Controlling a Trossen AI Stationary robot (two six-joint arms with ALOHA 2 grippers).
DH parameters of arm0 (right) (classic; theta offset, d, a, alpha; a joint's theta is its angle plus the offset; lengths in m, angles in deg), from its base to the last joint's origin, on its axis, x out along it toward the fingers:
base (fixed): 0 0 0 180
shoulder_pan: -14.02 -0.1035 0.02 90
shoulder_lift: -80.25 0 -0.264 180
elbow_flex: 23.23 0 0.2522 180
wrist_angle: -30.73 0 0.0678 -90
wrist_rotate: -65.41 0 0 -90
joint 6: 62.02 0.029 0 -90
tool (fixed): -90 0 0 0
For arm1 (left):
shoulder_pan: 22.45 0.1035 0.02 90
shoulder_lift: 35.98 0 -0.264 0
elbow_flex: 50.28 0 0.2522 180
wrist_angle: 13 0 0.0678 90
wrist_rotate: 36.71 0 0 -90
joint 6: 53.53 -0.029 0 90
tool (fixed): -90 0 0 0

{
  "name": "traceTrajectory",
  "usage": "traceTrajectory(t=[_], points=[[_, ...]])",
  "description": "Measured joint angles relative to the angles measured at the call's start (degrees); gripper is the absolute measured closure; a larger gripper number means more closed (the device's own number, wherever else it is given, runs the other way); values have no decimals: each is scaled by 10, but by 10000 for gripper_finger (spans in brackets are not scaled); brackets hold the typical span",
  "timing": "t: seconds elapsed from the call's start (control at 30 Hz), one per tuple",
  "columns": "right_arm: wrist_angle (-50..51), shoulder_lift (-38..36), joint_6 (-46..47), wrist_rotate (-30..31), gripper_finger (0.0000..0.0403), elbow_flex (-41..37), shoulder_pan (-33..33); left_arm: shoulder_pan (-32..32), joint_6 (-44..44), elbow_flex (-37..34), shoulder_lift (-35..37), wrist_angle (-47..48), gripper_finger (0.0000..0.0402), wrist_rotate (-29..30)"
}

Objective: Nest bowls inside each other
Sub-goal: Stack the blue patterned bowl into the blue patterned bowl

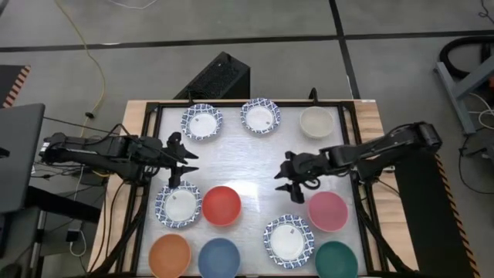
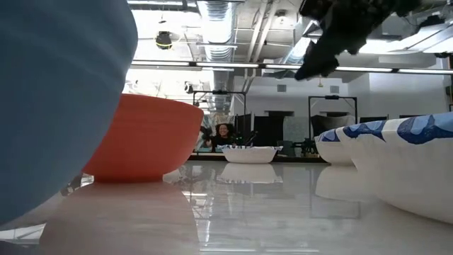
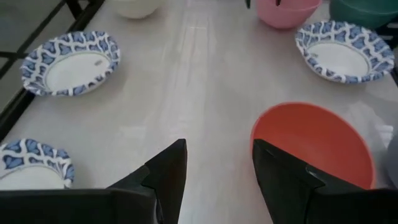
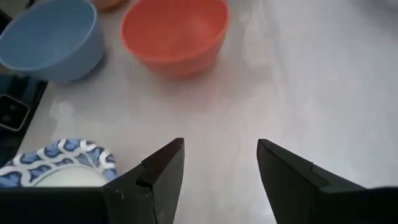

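**Hovering before the first pick**

Ten small round bowls sit apart; none nested. Left gripper [image 1: 176,161], released, hangs above the white blue-rimmed bowl [image 1: 179,205]; right gripper [image 1: 294,181], released, beside the pink plastic bowl [image 1: 328,211]. Next: descend, grasp a rim.

Ten bowls [image 1: 221,205]: four blue-patterned, six plain.

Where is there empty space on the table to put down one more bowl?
The biggest bare patch is mid-table, between the left gripper and right gripper, below the far patterned bowls and above the red bowl. The near edge is crowded: orange, blue, patterned, green.
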Motion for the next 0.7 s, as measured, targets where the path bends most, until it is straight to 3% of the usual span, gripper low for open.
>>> traceTrajectory(t=[0.4,0.7], points=[[-10,108,77,-125,180,0,-18,0,-18,0,0,-4,228,17],[-10,116,116,-136,180,0,-56,0,-15,0,0,-5,228,17]])
